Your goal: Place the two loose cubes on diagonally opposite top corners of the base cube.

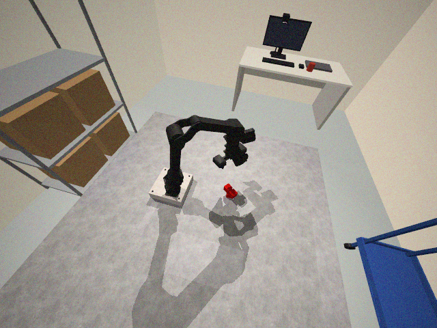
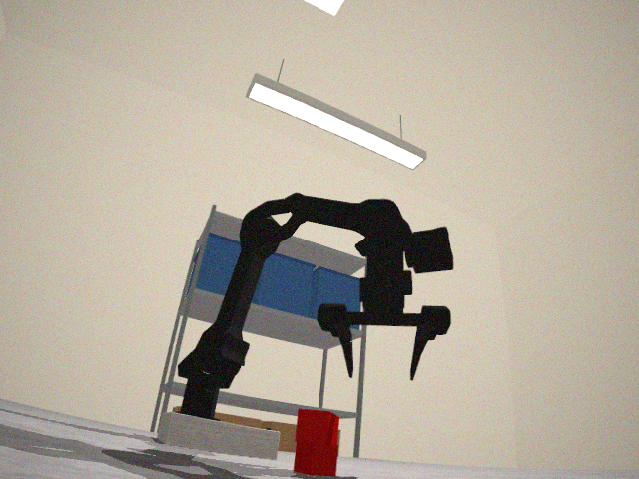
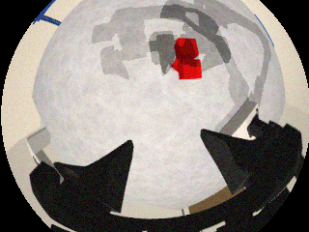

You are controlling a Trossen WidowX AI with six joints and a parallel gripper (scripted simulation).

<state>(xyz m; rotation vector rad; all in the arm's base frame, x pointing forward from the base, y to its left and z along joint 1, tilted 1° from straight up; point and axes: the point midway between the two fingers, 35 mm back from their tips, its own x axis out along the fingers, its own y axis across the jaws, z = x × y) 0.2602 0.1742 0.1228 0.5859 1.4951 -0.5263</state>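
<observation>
Two loose red cubes sit at the same height on the red base cube (image 2: 315,460), on opposite corners as far as the views show. One cube (image 1: 232,193) (image 2: 314,425) (image 3: 186,47) is in front in the exterior view; the other cube (image 1: 227,186) (image 2: 334,428) (image 3: 190,72) is mostly hidden behind it there. Both look level. Little of the base shows in the wrist view, and a gap cannot be made out. My gripper (image 1: 230,164) (image 2: 381,377) (image 3: 167,138) is open and empty, well above the stack and off to one side, touching nothing.
The arm's pale mounting block (image 1: 188,183) (image 2: 222,435) stands near the stack. A shelf rack with brown boxes (image 1: 86,97) is at the left in the top view, a white desk (image 1: 257,56) at the back, and a blue cart (image 1: 405,282) at the lower right.
</observation>
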